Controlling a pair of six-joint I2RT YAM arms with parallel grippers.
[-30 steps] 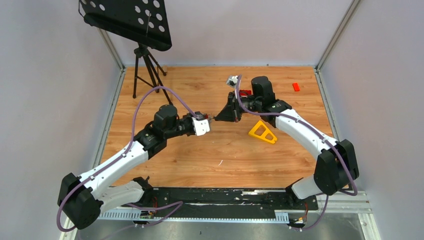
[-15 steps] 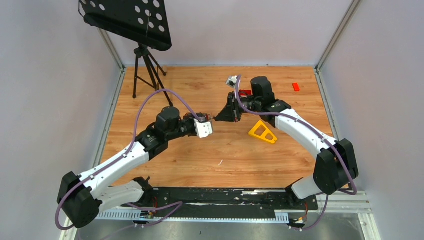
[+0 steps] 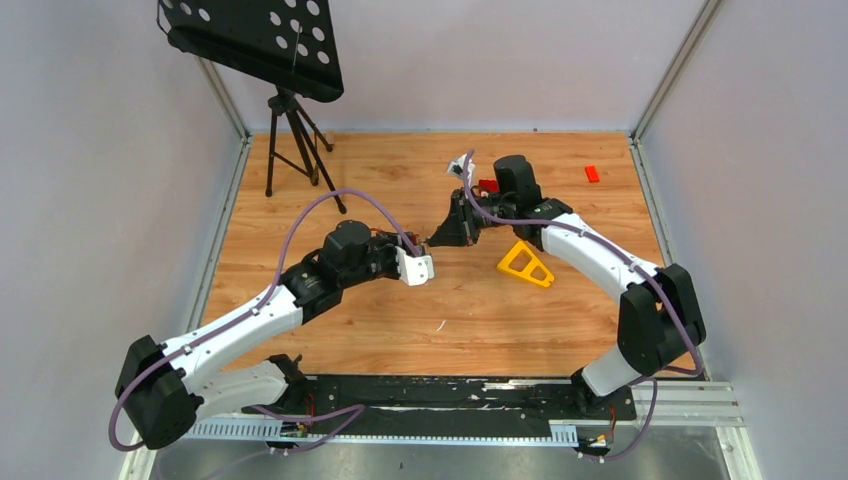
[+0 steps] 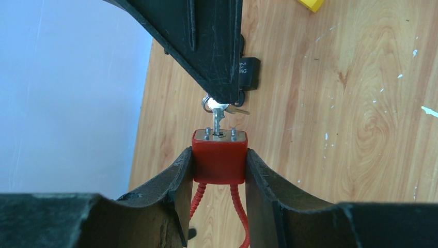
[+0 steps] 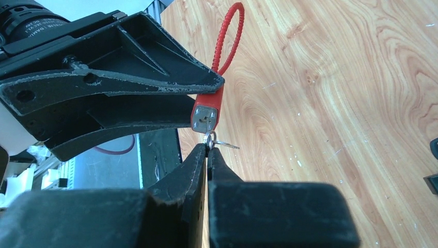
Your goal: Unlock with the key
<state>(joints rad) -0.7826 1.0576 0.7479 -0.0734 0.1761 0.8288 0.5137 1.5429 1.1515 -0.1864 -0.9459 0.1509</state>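
Padlock [image 4: 219, 157]: red, squarish body with 4 silver studs on its key face; held in the air above the table [image 3: 350, 170], between the arms.
Cable [image 5: 227, 36]: red, ribbed, looping out of the padlock's far end.
Key [image 4: 217, 120]: silver, blade in the keyway, on a ring.
Left gripper [image 4: 219, 161]: fingers pressed on the padlock's 2 sides.
Right gripper [image 5: 208, 151]: tips pinching the key's head.
Left wrist view: studs and keyway at a steep slant; cable cut off by the frame.
Right wrist view: whole cable loop.
Top view: padlock nearly hidden between the grippers; yellow wedge [image 3: 525, 263] beside the right arm; red block [image 3: 592, 173] well apart, far right.
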